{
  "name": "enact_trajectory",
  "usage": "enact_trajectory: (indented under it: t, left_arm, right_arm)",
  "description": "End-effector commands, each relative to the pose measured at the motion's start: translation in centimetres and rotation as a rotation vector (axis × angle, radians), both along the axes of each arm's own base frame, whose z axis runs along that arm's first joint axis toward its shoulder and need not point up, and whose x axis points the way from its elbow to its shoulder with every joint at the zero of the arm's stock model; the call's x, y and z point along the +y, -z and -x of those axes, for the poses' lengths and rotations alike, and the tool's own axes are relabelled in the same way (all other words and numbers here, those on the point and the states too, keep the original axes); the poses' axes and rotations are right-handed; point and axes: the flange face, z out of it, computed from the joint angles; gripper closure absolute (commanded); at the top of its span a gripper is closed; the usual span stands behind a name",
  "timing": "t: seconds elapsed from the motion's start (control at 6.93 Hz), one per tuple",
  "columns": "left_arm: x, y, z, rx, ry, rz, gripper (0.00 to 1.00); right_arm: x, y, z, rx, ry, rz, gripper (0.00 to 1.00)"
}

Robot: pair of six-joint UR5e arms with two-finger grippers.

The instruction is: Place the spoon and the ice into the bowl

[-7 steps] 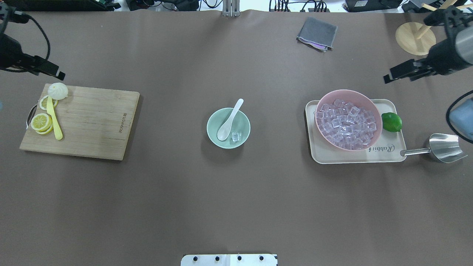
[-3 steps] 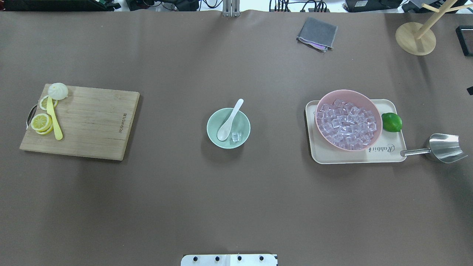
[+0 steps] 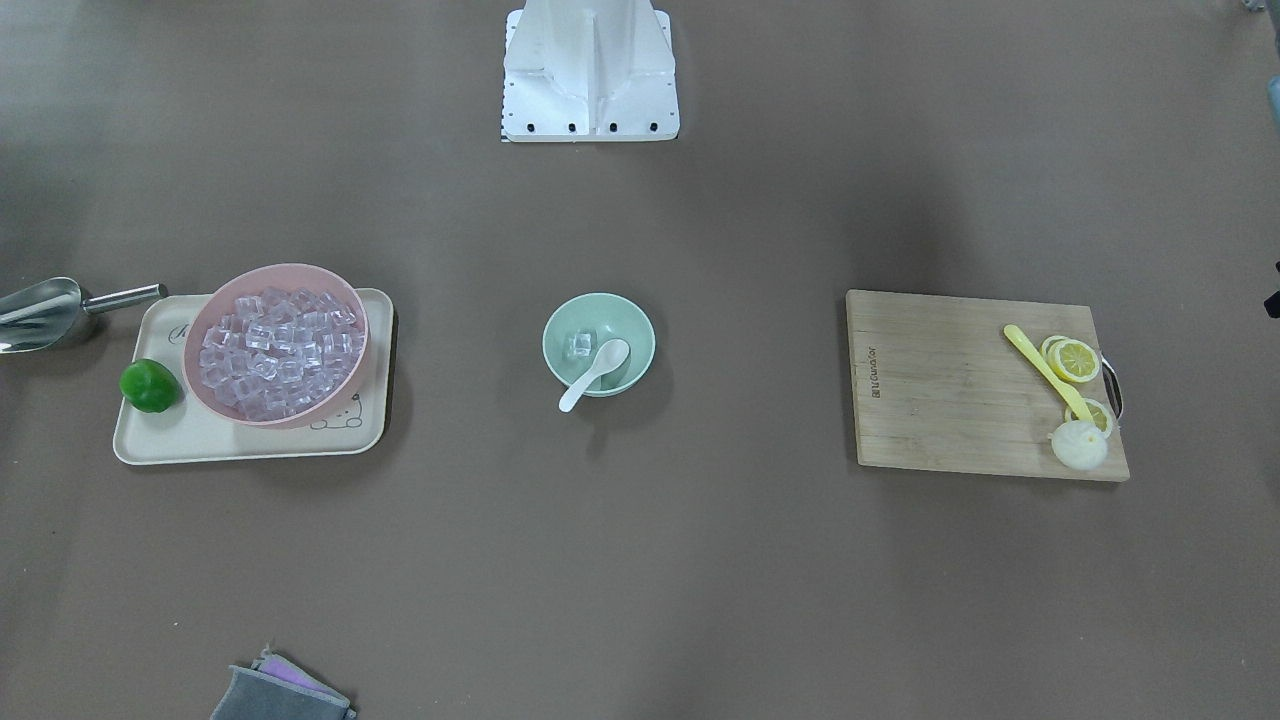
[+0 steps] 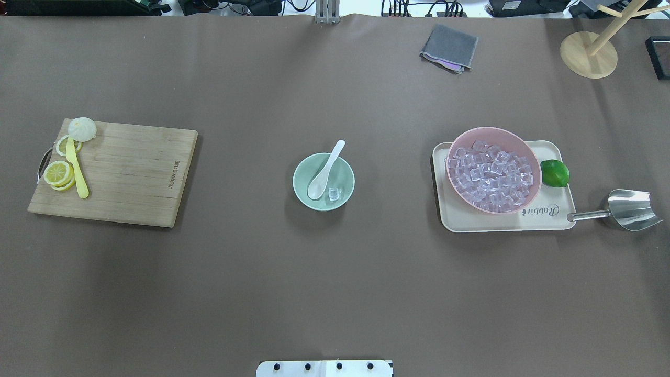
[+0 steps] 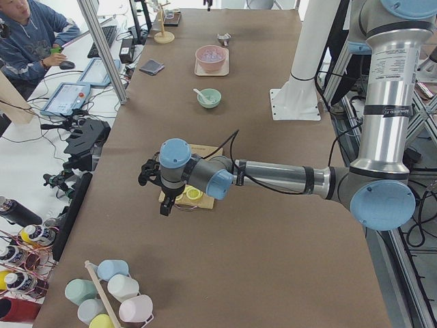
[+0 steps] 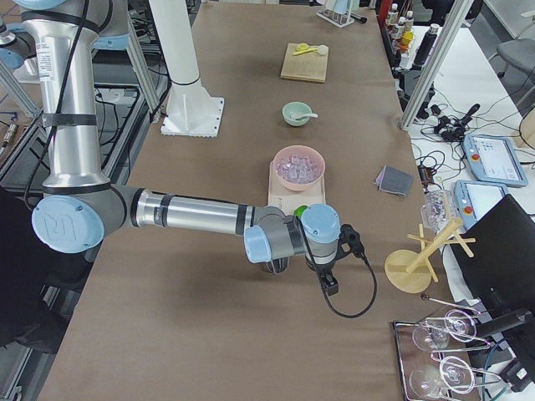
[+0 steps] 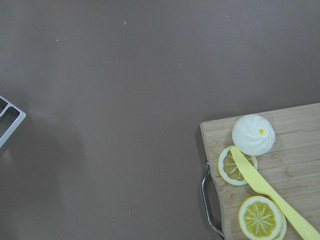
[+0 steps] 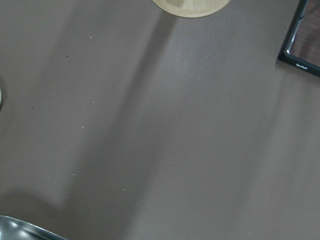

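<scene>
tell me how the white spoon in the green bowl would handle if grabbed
Probably stiff and slippery: the spoon looks glossy and thick. Its handle sticks out over the bowl rim, so a push there might pivot it. Looks ceramic-like, so perhaps brittle if dropped.

Overhead and front-facing views face each other, sharing the central bowl (image 4: 343,176).

Soft, even overhead light, faint broad shadows, sharp focus throughout.
</scene>
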Motion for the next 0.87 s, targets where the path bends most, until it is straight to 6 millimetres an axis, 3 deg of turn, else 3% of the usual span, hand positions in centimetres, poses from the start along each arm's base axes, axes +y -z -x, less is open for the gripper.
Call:
enact_trajectory:
  t: [0.0,0.14,0.72]
  left_arm:
    - [2.4,-2.3,0.4,-0.016,0.005,0.064,0.02]
    - [2.5,-3.4,0.4,-0.031,0.011,0.089,0.02]
    - [2.9,-3.4,0.5,-0.032,0.017,0.084,0.02]
  right_arm:
    - [0.1,-1.2,-0.9,0.018,-0.013,0.016,0.0]
    - [0.2,-1.3,-0.9,0.018,-0.013,0.016,0.0]
    - [0.6,-1.3,-1.1,0.03,-0.027,0.011,0.0]
